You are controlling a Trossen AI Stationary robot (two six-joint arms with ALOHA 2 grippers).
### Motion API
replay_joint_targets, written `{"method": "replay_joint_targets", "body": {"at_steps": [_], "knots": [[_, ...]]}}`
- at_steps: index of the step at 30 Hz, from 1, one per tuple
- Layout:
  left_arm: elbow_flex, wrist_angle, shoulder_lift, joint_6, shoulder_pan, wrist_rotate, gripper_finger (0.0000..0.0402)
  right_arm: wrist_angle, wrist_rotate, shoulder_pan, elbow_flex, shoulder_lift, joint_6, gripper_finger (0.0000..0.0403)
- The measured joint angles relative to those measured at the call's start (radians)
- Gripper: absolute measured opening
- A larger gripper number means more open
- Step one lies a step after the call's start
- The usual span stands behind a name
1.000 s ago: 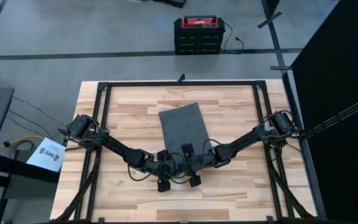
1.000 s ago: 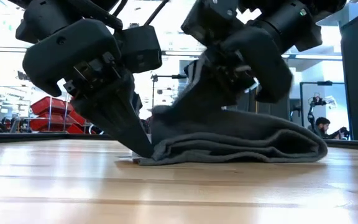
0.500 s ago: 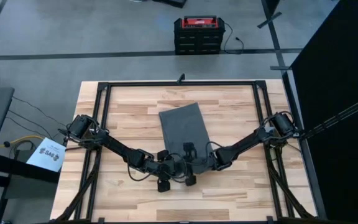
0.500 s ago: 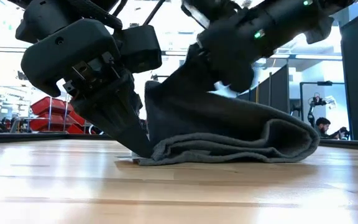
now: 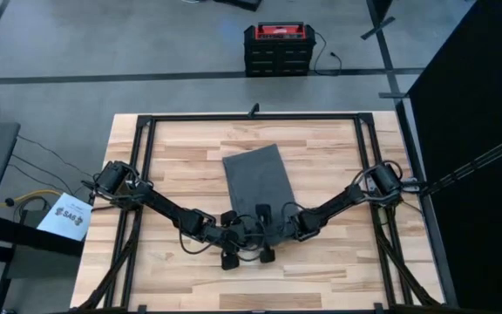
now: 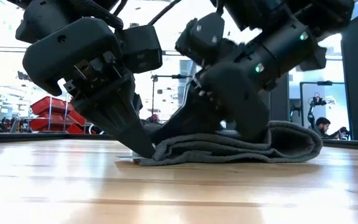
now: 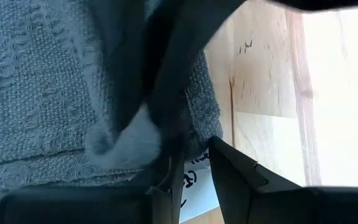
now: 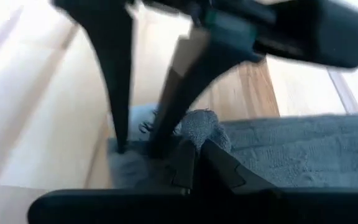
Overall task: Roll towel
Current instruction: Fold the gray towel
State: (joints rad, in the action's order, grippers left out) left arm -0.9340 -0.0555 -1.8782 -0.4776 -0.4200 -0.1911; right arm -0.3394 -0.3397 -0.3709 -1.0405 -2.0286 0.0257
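The dark grey towel lies flat in the middle of the table, long side running from far to near. Both grippers meet at its near edge. My left gripper stands shut on the towel's near corner, beside the small white tag. My right gripper is close beside it, shut on a bunched fold of the near edge. In the low view the towel shows as a low stack of folded layers resting on the wood. My left gripper pinches the towel's near corner between its two fingers, right by the white tag. The fingers slant steeply down from above. The corner stays down on the table. My right gripper pinches a bunched fold of the near edge between its fingertips, a little way from the left gripper's fingers. It comes slanting down from above. The fold sits low, on the rest of the towel.
A black metal frame runs around the tabletop. Bare wood lies on either side of the towel. A red and black toolbox stands on the floor beyond the far edge. A person sits far off in the room.
My right gripper has carried the towel's near edge up and toward the table's left, close to my left gripper, then come down. The raised fold, which stood high half a second ago, now lies low on the towel. My left gripper has kept its hold on the corner.
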Motion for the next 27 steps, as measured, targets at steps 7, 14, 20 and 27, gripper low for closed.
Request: {"method": "replay_joint_targets", "body": {"at_steps": [7, 14, 20, 27], "knots": [[0.0, -0.016, 0.0, -0.003, 0.012, 0.004, 0.0063, 0.02, 0.126, -0.016, 0.0, 0.001, 0.049, 0.0002], [0.003, -0.055, -0.002, -0.006, 0.014, 0.005, 0.0063, 0.033, 0.133, 0.001, 0.0, -0.004, 0.056, 0.0002], [0.003, -0.063, -0.002, -0.02, 0.02, 0.004, 0.0063, 0.051, 0.137, 0.004, 0.0, -0.004, 0.052, 0.0002], [0.003, -0.062, 0.024, -0.034, 0.022, -0.017, 0.0063, 0.089, 0.154, 0.008, -0.002, -0.004, 0.054, 0.0002]]}}
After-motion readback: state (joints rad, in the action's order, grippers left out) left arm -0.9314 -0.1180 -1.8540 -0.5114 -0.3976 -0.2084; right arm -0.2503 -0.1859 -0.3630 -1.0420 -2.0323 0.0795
